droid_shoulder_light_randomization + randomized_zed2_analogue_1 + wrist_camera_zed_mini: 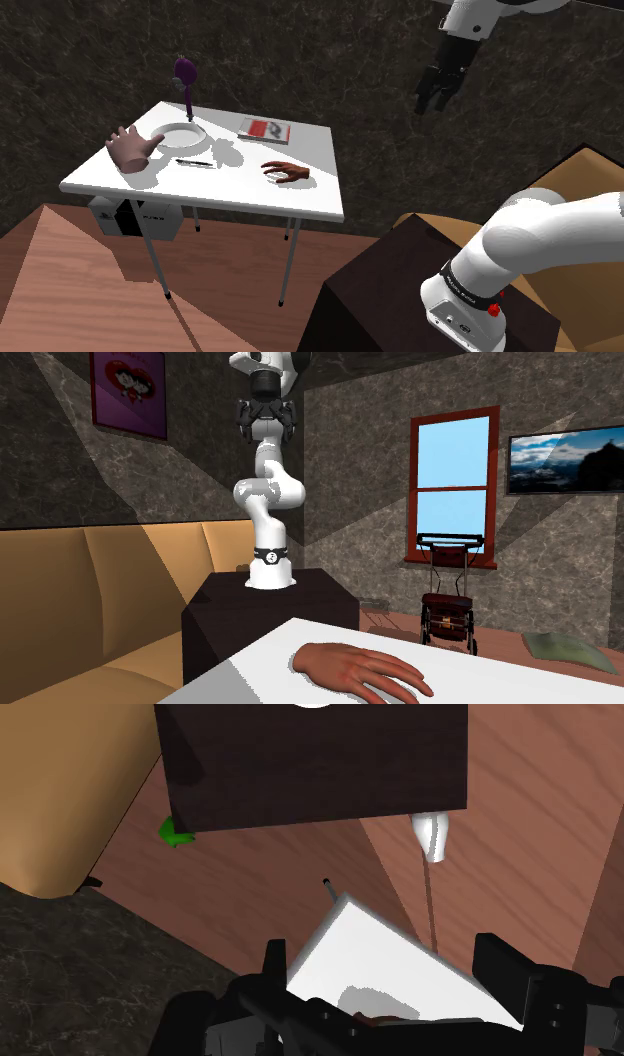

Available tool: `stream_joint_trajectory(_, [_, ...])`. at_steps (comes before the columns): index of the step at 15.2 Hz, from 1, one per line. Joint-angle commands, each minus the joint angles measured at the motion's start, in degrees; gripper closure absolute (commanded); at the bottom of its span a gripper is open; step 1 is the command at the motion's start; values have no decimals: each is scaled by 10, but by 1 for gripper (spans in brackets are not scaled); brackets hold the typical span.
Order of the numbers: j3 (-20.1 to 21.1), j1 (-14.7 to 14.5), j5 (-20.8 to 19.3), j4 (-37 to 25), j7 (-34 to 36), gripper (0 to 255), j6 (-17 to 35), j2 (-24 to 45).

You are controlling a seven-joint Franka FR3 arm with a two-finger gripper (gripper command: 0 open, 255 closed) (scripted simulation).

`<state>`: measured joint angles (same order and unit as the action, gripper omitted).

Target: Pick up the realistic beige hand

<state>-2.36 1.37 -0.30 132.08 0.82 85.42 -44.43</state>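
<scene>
Claw (435,97) is hanging high in the air w/ fingers standing apart, released, gripping nothing; the wrist view is showing the same gap between the two black fingers (500,966). It's sitting well apart from the white desk (250,195), off toward the shoulder view's upper right.

Pale beige hand (130,148) is lying at the desk's far end on the shoulder view's left, just beside a white ring (185,133). A thin dark pen (193,162) is lying near the ring. A purple obj. on a stem (184,74) is standing behind the ring. A red & white book (265,128) is resting near the back edge. A reddish-brown hand (288,172) is lying palm-down nearer the stand (400,300), apart from the rest.
</scene>
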Motion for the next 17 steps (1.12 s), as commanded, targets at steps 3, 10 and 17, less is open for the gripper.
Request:
stream_joint_trajectory(3, [2, -8, -9, 14, -18, 0, 42, 23])
stream_joint_trajectory(10, [11, -33, -40, 39, -74, 0, 188, 123])
stream_joint_trajectory(17, [25, -51, -77, 29, -116, 0, 324, 246])
